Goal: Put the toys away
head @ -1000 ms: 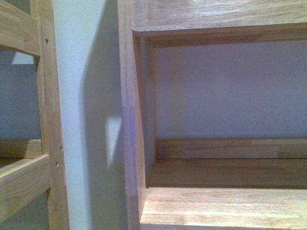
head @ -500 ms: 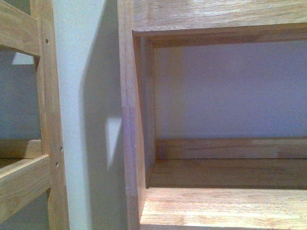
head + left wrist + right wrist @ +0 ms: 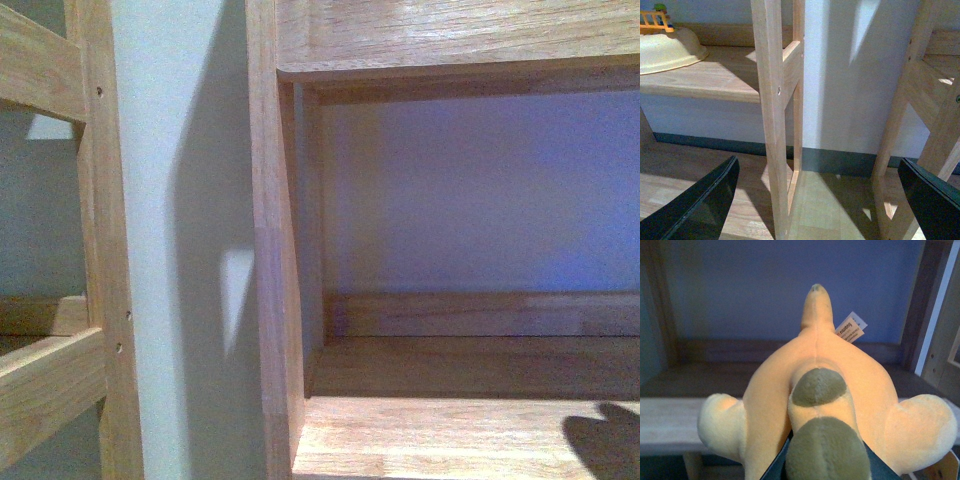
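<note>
The toy, an orange-yellow plush animal [image 3: 820,385] with olive-green patches and a white tag [image 3: 850,327], fills the right wrist view. My right gripper [image 3: 827,467] is shut on its near end; only dark slivers of the jaws show under the plush. It hangs in front of a wooden shelf board [image 3: 667,422] with a bluish back wall. My left gripper [image 3: 820,202] is open and holds nothing, its black fingers [image 3: 705,200] spread wide before a wooden upright [image 3: 772,115]. Neither gripper shows in the front view.
A wooden shelf compartment [image 3: 470,435] faces me in the front view, with a thick side post [image 3: 270,250] and a second frame [image 3: 95,250] at the left. A cream bowl-shaped toy with an orange fence [image 3: 665,47] sits on an upper shelf. A dark baseboard [image 3: 835,160] runs along the wall.
A dark shadow has come onto the shelf board at the lower right of the front view. The shelf has slid down slightly in that view.
</note>
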{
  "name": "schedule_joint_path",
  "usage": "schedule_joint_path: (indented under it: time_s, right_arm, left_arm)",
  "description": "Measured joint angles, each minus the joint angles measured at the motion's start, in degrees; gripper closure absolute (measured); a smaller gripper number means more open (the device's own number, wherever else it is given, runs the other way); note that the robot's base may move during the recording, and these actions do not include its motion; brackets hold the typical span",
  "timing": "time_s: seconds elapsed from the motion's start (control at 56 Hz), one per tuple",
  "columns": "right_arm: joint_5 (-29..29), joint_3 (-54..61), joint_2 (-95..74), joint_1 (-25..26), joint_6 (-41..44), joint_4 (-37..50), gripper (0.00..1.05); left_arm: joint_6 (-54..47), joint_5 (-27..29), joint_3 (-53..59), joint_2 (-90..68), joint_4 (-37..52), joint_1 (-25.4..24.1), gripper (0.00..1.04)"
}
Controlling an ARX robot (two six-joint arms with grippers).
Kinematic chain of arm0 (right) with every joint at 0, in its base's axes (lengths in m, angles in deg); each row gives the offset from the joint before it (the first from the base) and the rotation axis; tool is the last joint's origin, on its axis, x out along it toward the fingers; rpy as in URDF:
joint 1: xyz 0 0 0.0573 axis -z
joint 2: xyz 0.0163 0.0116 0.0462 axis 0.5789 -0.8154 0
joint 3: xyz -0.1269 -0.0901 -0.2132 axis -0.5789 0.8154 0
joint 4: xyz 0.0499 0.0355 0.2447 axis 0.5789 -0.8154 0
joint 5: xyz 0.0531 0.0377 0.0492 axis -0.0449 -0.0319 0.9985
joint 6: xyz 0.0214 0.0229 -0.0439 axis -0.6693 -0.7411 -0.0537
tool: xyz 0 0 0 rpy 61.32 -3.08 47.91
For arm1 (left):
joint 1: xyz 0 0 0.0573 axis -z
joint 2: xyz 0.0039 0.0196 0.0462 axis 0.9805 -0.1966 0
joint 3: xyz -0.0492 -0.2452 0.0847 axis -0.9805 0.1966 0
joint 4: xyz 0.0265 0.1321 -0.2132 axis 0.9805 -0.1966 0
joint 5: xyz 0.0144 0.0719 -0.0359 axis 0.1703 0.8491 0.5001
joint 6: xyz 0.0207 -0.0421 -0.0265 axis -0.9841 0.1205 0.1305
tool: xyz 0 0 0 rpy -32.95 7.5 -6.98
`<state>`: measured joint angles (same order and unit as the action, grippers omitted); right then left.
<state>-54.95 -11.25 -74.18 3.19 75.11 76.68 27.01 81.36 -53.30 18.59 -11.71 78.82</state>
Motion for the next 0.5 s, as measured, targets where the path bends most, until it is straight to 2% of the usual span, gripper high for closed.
schedule_joint_path:
  time_s: [0.232, 0.5]
  right_arm:
    - [-4.6, -5.5, -6.7, -7.0, 8.4, 9.3, 0.98]
    - [-5.6, -12.5, -11.3, -9.4, 15.0, 12.9, 0.98]
  left_arm:
    - [0.0, 0.0, 0.0, 0.0, 0.0, 0.0, 0.06]
    - [0.0, 0.0, 0.0, 0.0, 0.0, 0.0, 0.06]
